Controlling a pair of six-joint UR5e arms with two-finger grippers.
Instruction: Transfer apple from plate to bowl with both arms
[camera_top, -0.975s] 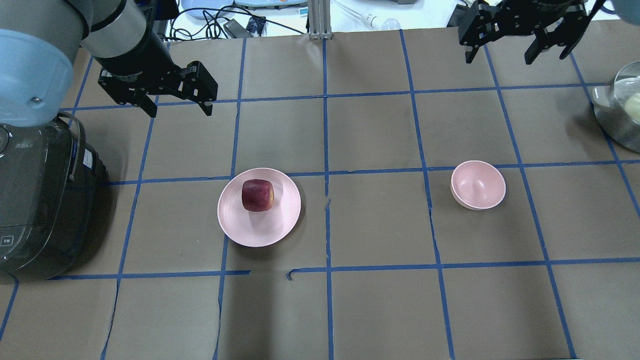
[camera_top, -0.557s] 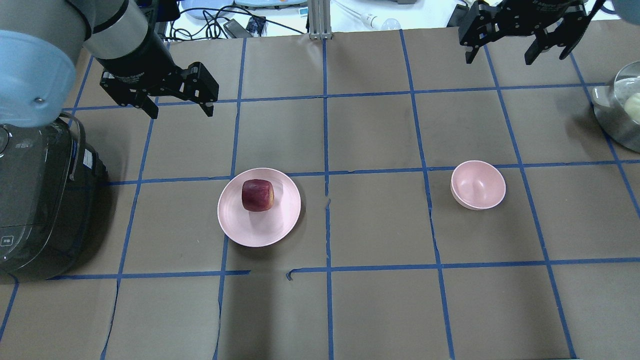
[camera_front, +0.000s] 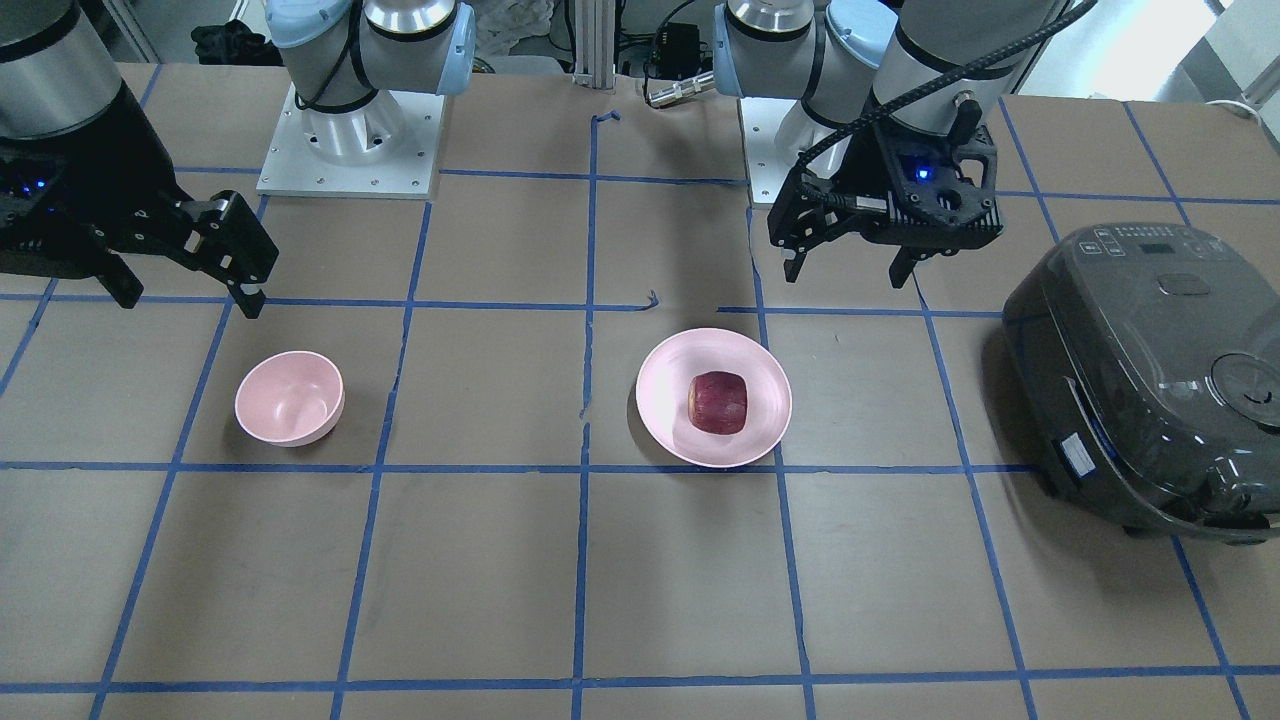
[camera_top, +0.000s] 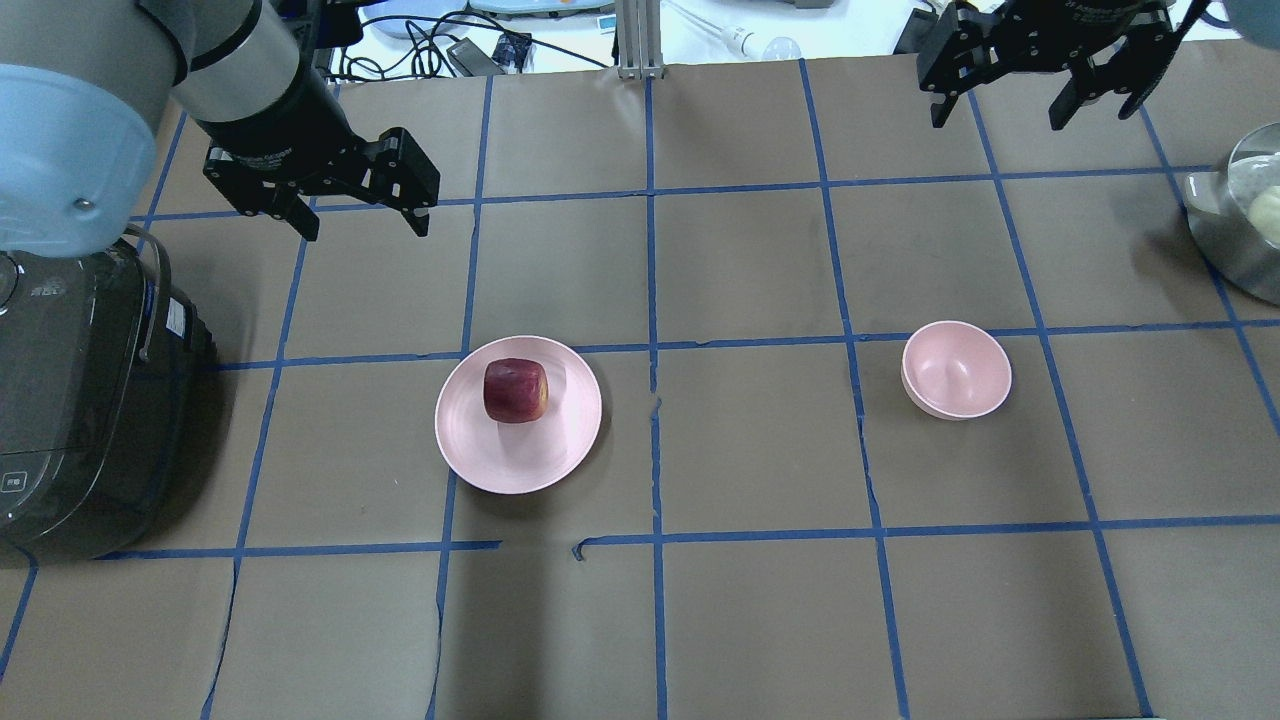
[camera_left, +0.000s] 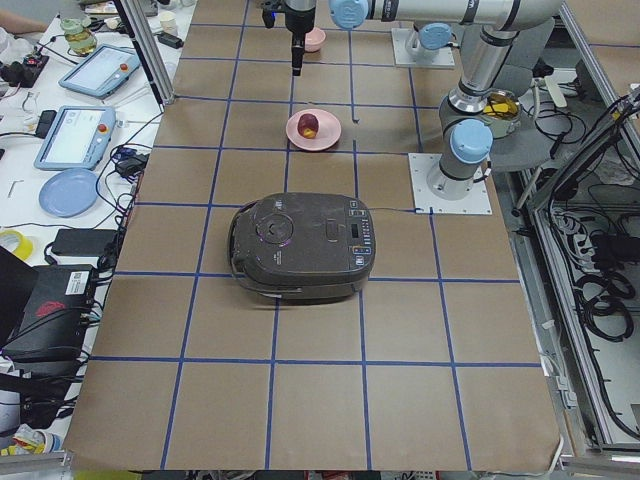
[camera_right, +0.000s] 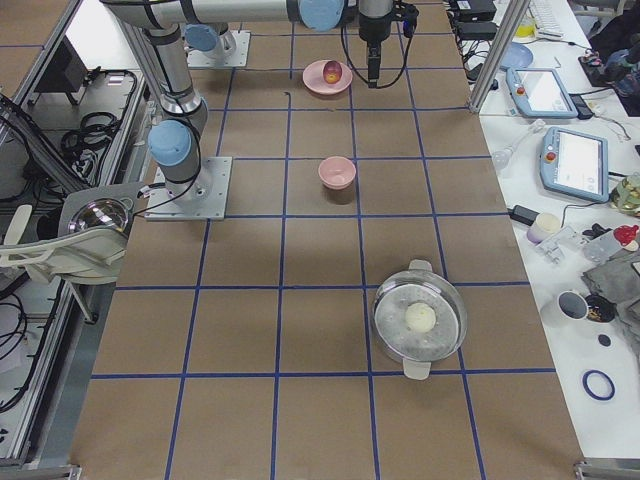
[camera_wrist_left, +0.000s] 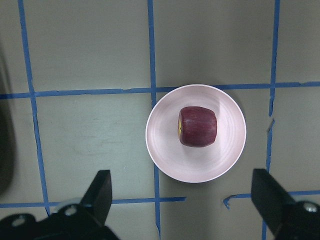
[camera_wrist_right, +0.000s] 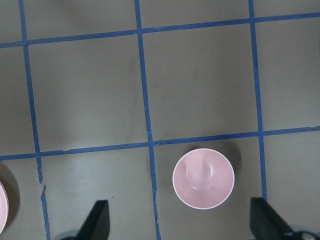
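Apple (camera_top: 516, 390) sits on plate (camera_top: 500, 470), just 12 o'clock of its centre in overhead view, bowl (camera_top: 957, 369) well apart at 3 o'clock, left gripper (camera_top: 365, 225) spread at plate's 11 o'clock, right gripper (camera_top: 998, 118) spread at bowl's 12 o'clock.

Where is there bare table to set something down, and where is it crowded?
Bare paper between the plate and the bowl, and the row nearer the robot than both. Crowded beside the rice cooker and the steel pot.

Apple (camera_top: 516, 390) sits on plate (camera_top: 500, 460), off-centre toward far rim. Bowl (camera_top: 956, 369) well apart, rightward. Left gripper (camera_top: 365, 228) and right gripper (camera_top: 1000, 115) both spread wide, far side of table.
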